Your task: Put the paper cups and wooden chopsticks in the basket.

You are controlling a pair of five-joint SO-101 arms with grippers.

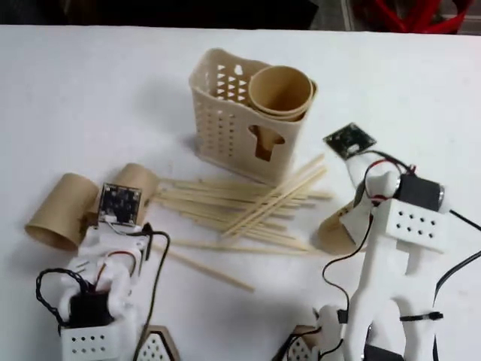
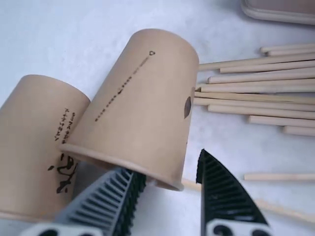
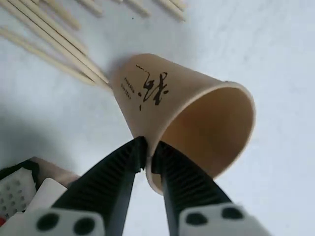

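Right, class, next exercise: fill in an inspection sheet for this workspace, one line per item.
Surface: white table.
Job's things: basket upright, stacked cups inside; chopsticks loose in front of it; lying cup and second lying cup by the left arm; held cup at the right.
Clutter: nothing seen.
Grippers: left gripper open at the lying cup's rim; right gripper shut on the held cup's wall.
Cables: black cables loop along both arms.
Surroundings: dark space and red frame beyond the table's far edge.
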